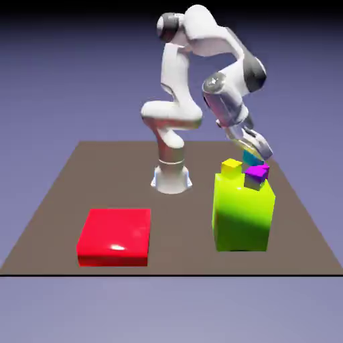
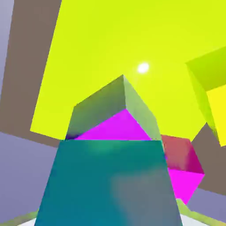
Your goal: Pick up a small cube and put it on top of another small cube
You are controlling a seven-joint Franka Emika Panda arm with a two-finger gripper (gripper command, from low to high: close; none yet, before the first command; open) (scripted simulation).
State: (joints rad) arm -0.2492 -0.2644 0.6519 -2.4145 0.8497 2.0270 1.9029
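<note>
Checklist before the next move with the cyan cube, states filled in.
1. Pincer shut on cyan cube: ok
2. Yellow cube resting on green block: ok
3. Nearer purple cube on green block: ok
4. Cyan cube squarely above a purple cube: cannot tell
5. Cyan cube set down and released: not ok
6. Red slab away from the arm: ok

the red slab (image 1: 115, 236) looks glossy, the brown tabletop (image 1: 181, 234) matt.

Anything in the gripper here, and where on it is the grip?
The gripper holds the cyan cube; the hand view hides the fingertips behind it, so which part they grip cannot be told.
</note>
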